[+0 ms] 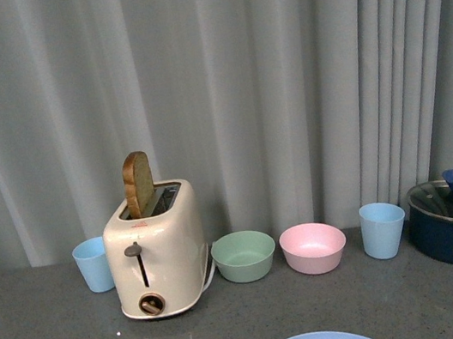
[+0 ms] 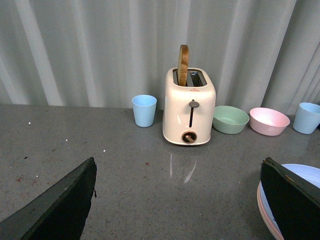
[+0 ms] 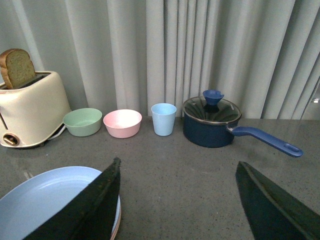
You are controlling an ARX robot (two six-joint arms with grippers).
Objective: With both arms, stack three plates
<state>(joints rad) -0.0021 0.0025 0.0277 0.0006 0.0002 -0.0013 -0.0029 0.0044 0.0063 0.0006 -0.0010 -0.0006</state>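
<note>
At the worktop's near edge, the light blue matte round plate (image 3: 45, 200) tops a pink plate rim (image 2: 265, 215); cream probably lies hidden between. Both hands (image 2: 175, 200) (image 3: 177, 200) hover released; stacking seems finished, retreat next.

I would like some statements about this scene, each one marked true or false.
1. A slice of brown bread stands in the cream toaster. True.
2. The small green bowl sits right of the small pink bowl. False: it sits left of it.
3. The dark blue pot carries a glass lid. True.
4. The light blue plate lies alone. False: a pink rim shows beneath it.
5. Both end effectors are shut. False: the left end effector and right end effector are open.
</note>
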